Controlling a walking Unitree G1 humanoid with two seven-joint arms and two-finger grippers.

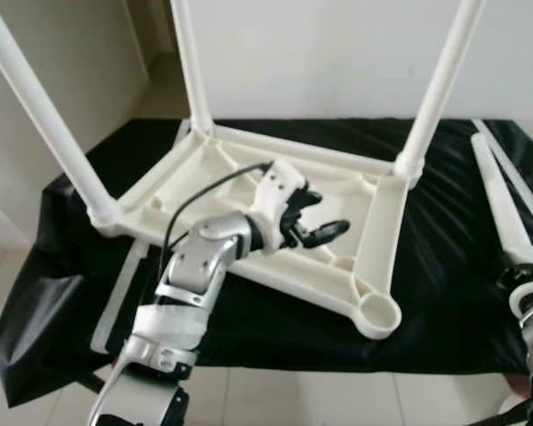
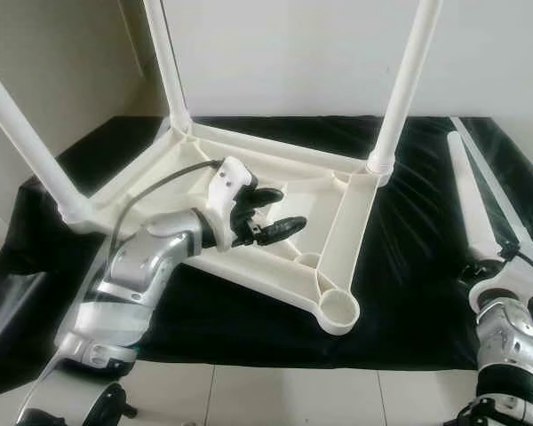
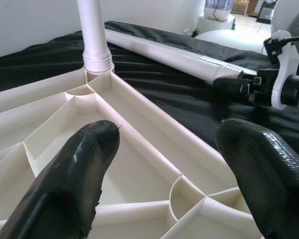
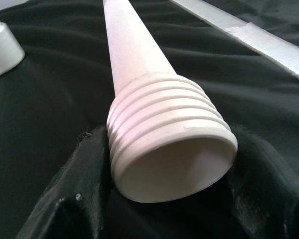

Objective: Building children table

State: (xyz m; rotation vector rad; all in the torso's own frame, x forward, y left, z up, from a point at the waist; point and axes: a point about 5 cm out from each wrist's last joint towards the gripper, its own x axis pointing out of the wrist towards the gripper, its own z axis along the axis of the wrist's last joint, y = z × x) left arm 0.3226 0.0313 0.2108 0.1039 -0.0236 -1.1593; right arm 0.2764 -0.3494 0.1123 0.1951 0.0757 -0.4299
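The white plastic children's table top [image 1: 249, 209] lies upside down on a worktop covered by a black cloth [image 1: 444, 293], its ribbed underside facing up. Three white legs stand screwed into corner sockets: one at 10 o'clock [image 1: 35, 106], one at 12 o'clock [image 1: 188, 62] and one at 2 o'clock [image 1: 440, 84] of the top. The fourth corner socket [image 1: 378, 312], at 5 o'clock, is empty.

The left gripper [image 1: 315, 217] hovers over the middle of the ribbed underside, just above it. Its fingers [image 3: 79, 169] are apart, with nothing between them; whether they touch the plastic cannot be told.

The loose fourth leg [image 1: 502, 204] lies on the cloth at 3 o'clock of the table top, well apart from the empty socket. The right gripper [image 2: 489, 266] holds the threaded end [image 4: 169, 144] of this leg: its fingers [image 4: 84, 184] are clamped on either side of the ridged collar, open mouth of the leg facing the wrist camera.

A thin white strip [image 1: 515, 173] lies on the cloth just beside the loose leg, at its 3 o'clock side. A second flat white strip [image 1: 115, 302] lies at 8 o'clock of the table top, partly under the left arm.
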